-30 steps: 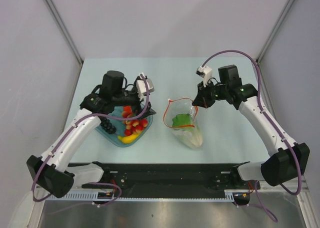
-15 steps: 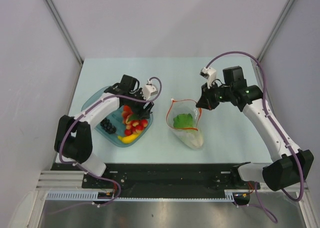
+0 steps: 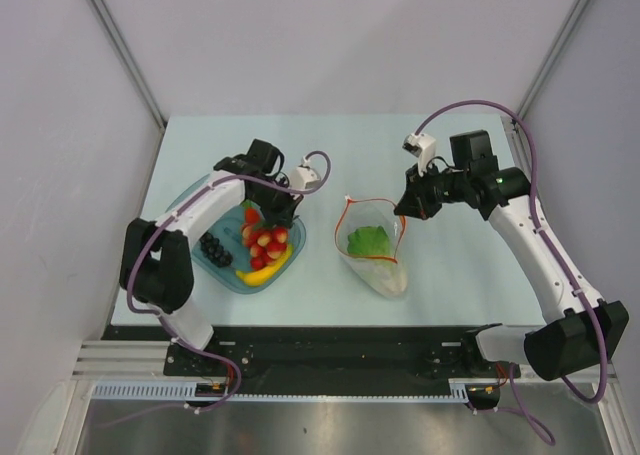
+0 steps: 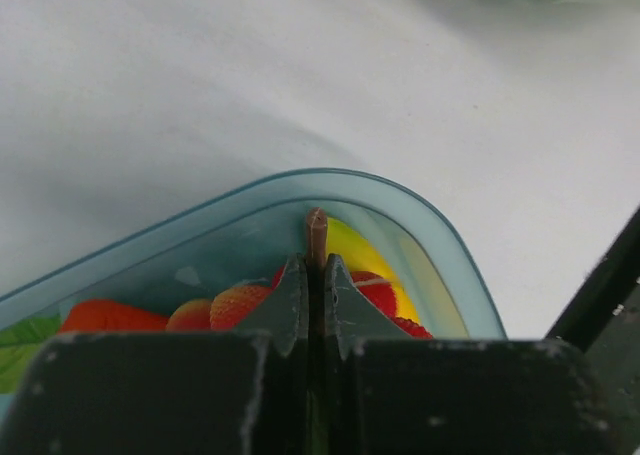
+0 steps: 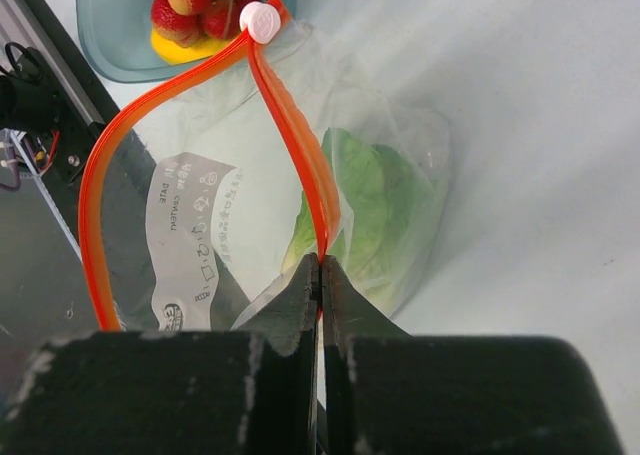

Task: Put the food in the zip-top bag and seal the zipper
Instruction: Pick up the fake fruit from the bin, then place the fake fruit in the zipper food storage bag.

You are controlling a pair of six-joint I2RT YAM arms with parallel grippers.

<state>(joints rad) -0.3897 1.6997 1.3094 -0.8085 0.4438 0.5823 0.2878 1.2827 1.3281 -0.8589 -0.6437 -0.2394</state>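
The clear zip-top bag (image 3: 375,260) lies mid-table with its mouth held open and the green-white cabbage (image 3: 368,242) inside. My right gripper (image 3: 402,215) is shut on the red-orange zipper (image 5: 300,135) at the mouth's right side, and the white slider (image 5: 262,20) sits at the far end. My left gripper (image 3: 281,210) is down in the teal bowl (image 3: 205,267), shut on a thin brown stem (image 4: 317,230) rising from the red berry cluster (image 3: 268,241). The grape bunch (image 3: 212,248), banana (image 3: 262,271) and pepper (image 3: 250,215) lie in the bowl.
The bowl's rim (image 4: 400,190) curves just beyond the left fingertips. The black rail (image 3: 330,345) with both arm bases runs along the table's near edge. Grey walls stand close on both sides of the table.
My left gripper has gone from wide open to shut on the stem and has settled at the bowl's right side. My right gripper still holds the zipper, shifted slightly.
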